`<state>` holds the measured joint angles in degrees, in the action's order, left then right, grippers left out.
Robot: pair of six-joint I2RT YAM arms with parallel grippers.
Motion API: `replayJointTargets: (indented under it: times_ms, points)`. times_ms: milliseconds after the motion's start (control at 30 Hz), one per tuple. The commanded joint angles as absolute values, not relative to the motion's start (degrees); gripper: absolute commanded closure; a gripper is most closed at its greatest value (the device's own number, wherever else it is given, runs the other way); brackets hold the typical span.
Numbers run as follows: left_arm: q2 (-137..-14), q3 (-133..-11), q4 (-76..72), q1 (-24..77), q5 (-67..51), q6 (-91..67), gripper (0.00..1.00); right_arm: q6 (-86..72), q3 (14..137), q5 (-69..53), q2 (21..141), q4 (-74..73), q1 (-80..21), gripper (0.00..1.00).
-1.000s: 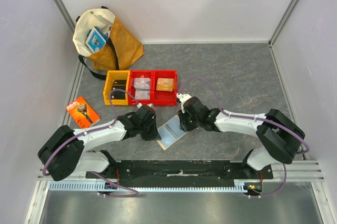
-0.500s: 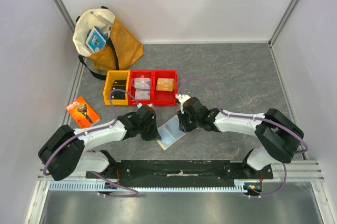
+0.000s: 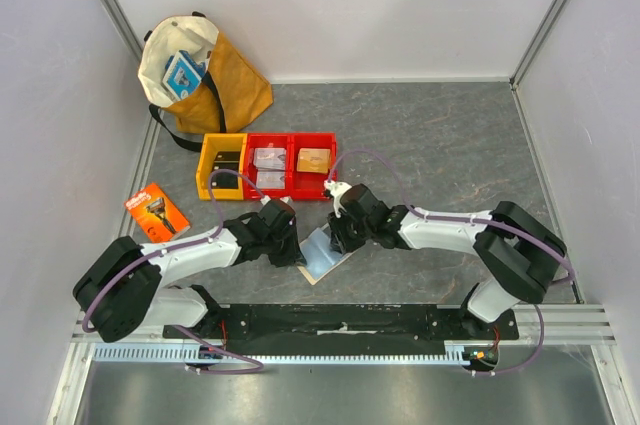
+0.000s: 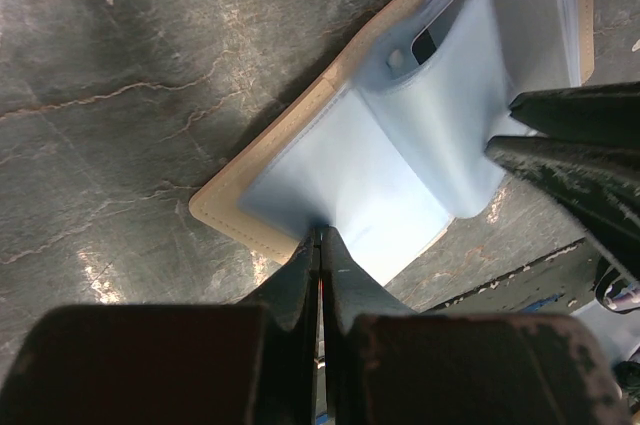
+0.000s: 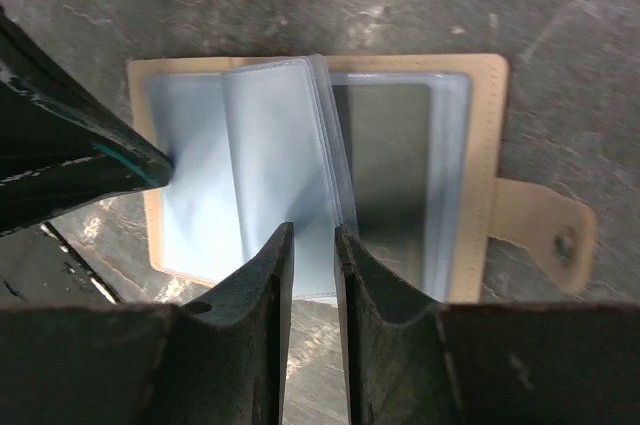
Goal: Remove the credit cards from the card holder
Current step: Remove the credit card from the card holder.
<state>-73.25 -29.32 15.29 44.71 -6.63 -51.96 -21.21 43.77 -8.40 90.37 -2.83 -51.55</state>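
Lying open on the table (image 3: 450, 135) between the two arms, the holder (image 3: 318, 257) has its long axis slanting from near-left to far-right in the top view. The left tool (image 4: 320, 233) is shut, its tips pressed on the outer sleeve (image 4: 340, 195). The right tool (image 5: 312, 245) stands narrowly open, a finger on either side of a raised sleeve's edge. A dark card (image 5: 385, 175) sits in the sleeve nearest the snap tab (image 5: 545, 230), which points away from the left tool.
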Motion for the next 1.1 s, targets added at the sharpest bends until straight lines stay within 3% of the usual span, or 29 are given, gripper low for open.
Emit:
replayJointTargets:
  times_ms: [0, 333, 767, 900, 1067]
  points:
    - [-74.9, -27.2, 15.4, 45.0, -7.3, -50.2, 0.97, -22.1, 46.4, -13.0, 92.9, -1.6, -53.6, 0.71]
    - [-73.6, -25.5, 13.6, 45.0, -7.3, -51.7, 0.97, -21.4, 51.3, -20.2, 94.0, -2.1, -59.0, 0.7]
    - [-73.0, -25.0, 13.4, 45.0, -7.2, -51.9, 0.97, -19.1, 51.4, 5.8, 84.6, -11.6, -57.3, 0.46]
    - [-72.7, -25.0, 13.4, 45.0, -7.0, -51.9, 0.97, -19.8, 50.5, 7.0, 85.6, -11.7, -56.3, 0.39]
    - [-73.0, -25.1, 13.4, 45.0, -7.1, -51.8, 0.97, -19.9, 49.7, 6.2, 88.2, -11.1, -56.3, 0.39]
